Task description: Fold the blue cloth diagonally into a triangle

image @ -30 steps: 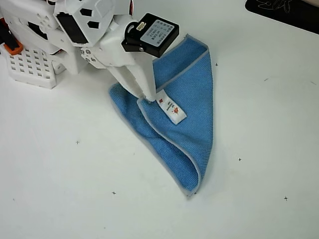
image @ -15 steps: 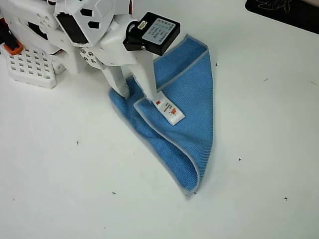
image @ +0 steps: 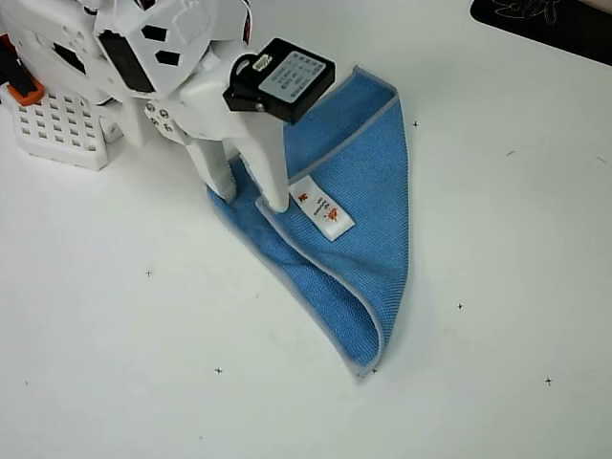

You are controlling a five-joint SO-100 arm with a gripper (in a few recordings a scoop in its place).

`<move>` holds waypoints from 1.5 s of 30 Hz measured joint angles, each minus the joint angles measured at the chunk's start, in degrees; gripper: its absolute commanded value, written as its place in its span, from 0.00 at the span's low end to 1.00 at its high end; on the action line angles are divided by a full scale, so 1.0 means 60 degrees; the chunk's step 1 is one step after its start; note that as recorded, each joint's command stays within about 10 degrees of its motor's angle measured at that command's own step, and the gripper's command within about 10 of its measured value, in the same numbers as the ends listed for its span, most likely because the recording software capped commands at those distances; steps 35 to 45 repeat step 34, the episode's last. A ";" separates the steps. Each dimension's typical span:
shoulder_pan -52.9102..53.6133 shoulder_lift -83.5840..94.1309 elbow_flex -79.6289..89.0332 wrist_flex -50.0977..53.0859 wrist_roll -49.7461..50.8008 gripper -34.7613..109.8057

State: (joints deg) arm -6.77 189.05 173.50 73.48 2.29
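The blue cloth (image: 359, 206) lies on the white table, folded over itself into a rough triangle with its point toward the lower right. Grey stitched edging runs along the folded edges, and a small white tag (image: 322, 207) with red print faces up near the folded-over corner. My white gripper (image: 251, 194) stands over the cloth's left corner, open, with one finger (image: 222, 180) at the cloth's left edge and the other finger (image: 274, 189) beside the tag. Nothing is held between them.
A white perforated block (image: 55, 129) with an orange part sits at the upper left beside the arm's base. A black mat (image: 550, 24) occupies the upper right corner. Small black cross marks dot the table.
The gripper has gone from shut on the cloth's corner to open, letting the corner drop flat, and has lowered and shifted slightly left. The cloth stays folded.
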 measured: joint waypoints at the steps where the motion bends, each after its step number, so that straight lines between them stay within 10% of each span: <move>1: 0.0132 0.0000 0.0000 0.0000 0.0293 0.48; 45: 0.0571 0.0000 0.0000 0.0000 0.2021 0.48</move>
